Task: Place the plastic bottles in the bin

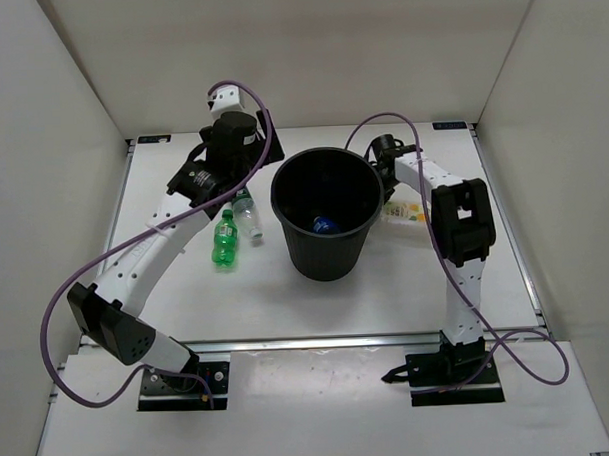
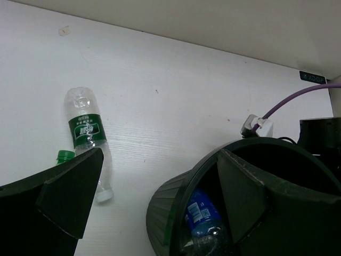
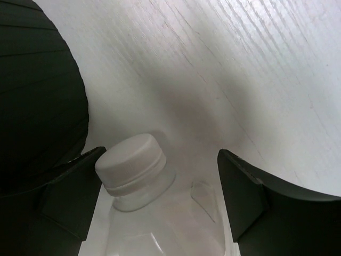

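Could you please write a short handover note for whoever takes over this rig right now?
Left gripper: open, empty, above the table between the green-label bottle and the bin.
Right gripper: open, fingers either side of the cap of the whitish bottle, not gripping.
Done: blue-label bottle is in the bin.
Left: green-label bottle, green soda bottle and whitish bottle lie on the table.

The white counter (image 1: 387, 295) carries a round black plastic bin (image 1: 326, 255). An all-green soda bottle (image 1: 224, 241) and a clear green-labelled bottle (image 1: 246, 212) lie at its 9 o'clock, a whitish bottle (image 1: 404, 212) at 3.
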### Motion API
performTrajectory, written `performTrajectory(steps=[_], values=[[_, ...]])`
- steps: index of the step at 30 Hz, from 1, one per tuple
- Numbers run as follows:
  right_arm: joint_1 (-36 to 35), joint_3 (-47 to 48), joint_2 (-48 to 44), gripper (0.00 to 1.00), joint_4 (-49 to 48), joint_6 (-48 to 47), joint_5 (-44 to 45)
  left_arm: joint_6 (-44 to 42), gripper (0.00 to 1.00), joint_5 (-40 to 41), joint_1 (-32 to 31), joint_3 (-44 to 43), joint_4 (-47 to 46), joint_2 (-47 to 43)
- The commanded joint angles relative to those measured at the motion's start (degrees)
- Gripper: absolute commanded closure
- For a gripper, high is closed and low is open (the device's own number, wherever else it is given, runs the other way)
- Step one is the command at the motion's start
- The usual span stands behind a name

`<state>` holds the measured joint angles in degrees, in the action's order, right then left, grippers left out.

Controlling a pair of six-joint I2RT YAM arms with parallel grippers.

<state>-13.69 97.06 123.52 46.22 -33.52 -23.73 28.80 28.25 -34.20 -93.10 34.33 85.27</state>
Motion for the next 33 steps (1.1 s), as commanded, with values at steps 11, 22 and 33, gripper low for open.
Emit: performTrajectory(steps=[11, 22, 33], values=[[-1.86, -9.95, -8.12, 0.45, -13.07, 2.67, 10.97, 1.44, 0.01, -0.21, -0.08, 3.01, -1.01, -6.08], [-1.60, -9.25, -9.18, 0.73, -13.08, 4.16, 13.53, 1.79, 0.02, 0.58, 0.53, 5.56, -1.63, -9.95], [0.15, -13.21, -17.35, 1.00, -18.43, 10.21, 14.50, 2.58, 0.01, -0.39, 0.97, 7.32, -2.77, -11.71]])
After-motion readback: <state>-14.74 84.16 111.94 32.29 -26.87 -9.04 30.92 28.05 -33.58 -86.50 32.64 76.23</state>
